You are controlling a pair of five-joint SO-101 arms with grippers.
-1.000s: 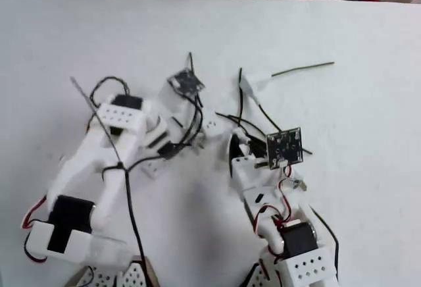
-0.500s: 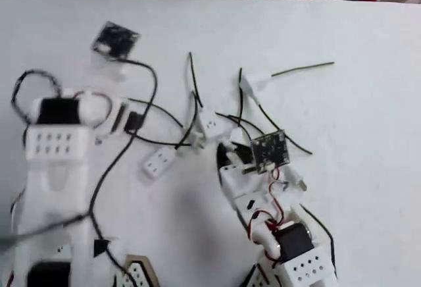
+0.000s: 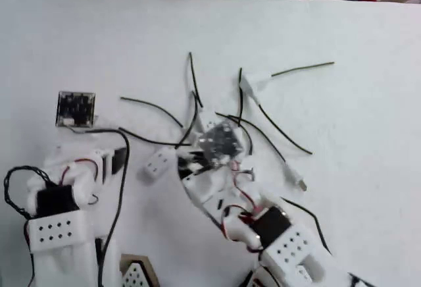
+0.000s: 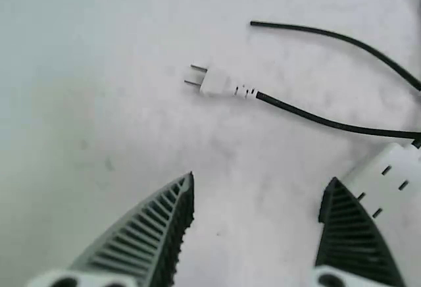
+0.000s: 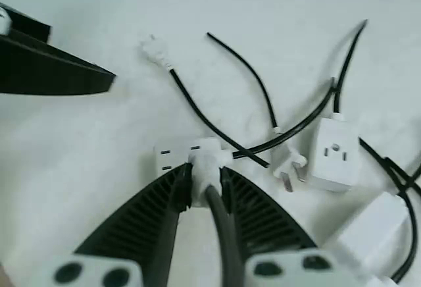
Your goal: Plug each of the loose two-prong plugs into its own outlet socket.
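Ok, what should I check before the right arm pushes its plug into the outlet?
1. Right gripper shut on the plug: ok.
2. Plug up against the outlet: ok, they touch.
3. Prongs lined up with the slots: cannot tell, the plug body hides them.
4. Cord clear of the outlet: not ok, it passes close beside it.
5. Left gripper open and holding nothing: ok.
6. Loose plug lying free on the table, prongs bare: ok.
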